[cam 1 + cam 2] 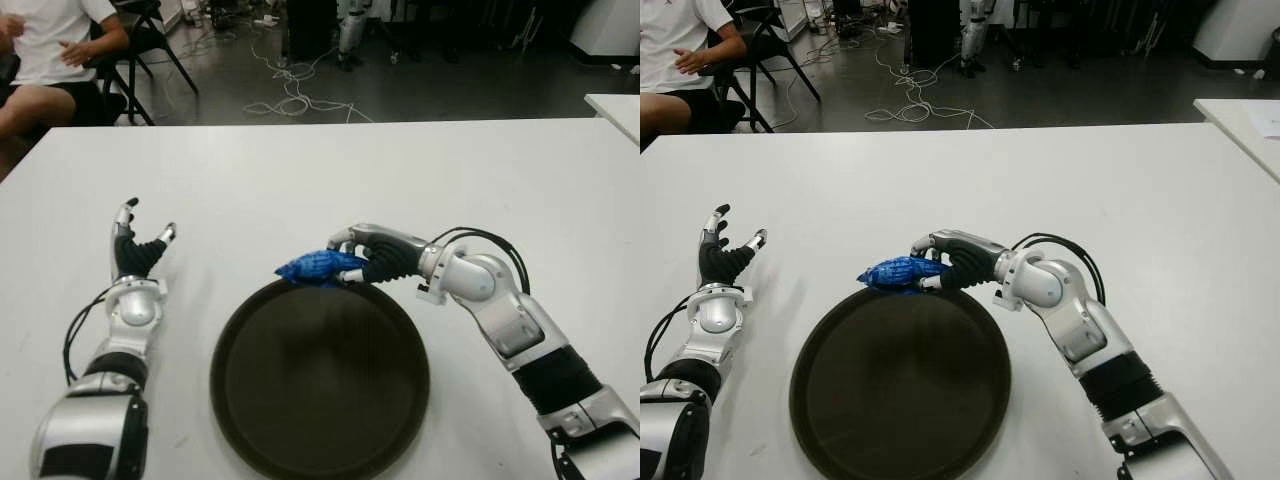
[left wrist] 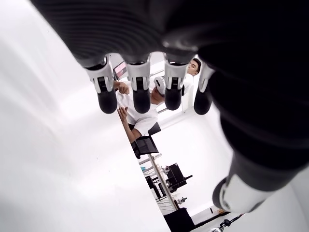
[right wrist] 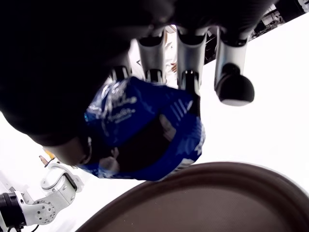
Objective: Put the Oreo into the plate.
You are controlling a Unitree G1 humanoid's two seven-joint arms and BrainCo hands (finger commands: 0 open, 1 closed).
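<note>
Oreo packet (image 1: 320, 267), a crinkled blue wrapper, is in my right hand (image 1: 372, 258), which I see holding it at the far rim of the plate (image 1: 250, 400), so the packet sits just over that edge and not yet inside the plate. In the right wrist view the fingers (image 3: 190, 62) curl over the top of the blue packet (image 3: 145, 130) and the thumb presses from below, so the hand is closed around it; one finger stands a little apart from the wrapper. The plate is round, dark brown and has nothing in it, and it lies on the white table (image 1: 300, 180) in front of me, between my two arms. My left hand (image 1: 138, 250) shows to the left of the plate, well apart from it, with the fingers (image 2: 140, 92) spread and relaxed and nothing between them. Beyond the far left corner of the table a person (image 1: 50, 50) in a white shirt is sitting on a chair, and some cables (image 1: 290, 95) lie on the dark floor behind the table.
</note>
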